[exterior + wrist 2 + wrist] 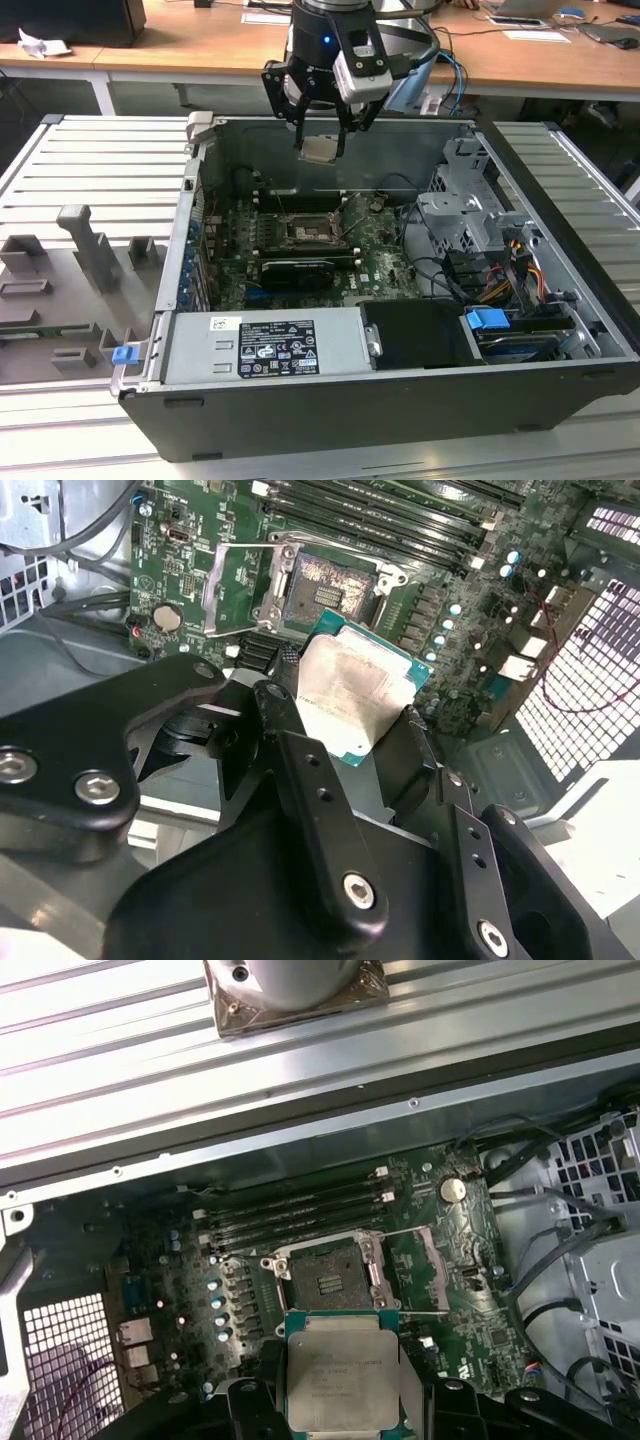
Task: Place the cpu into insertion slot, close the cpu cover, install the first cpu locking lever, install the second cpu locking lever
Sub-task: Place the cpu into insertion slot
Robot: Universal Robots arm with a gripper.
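Your cpu looks light, stiff and fragile, so hold it only by its opposite edges, as the jaws do now, closed onto it. It hangs in the air above the insertion slot, well apart from it. Its contact face is hidden from you, but the slot's pins are lit and in view.
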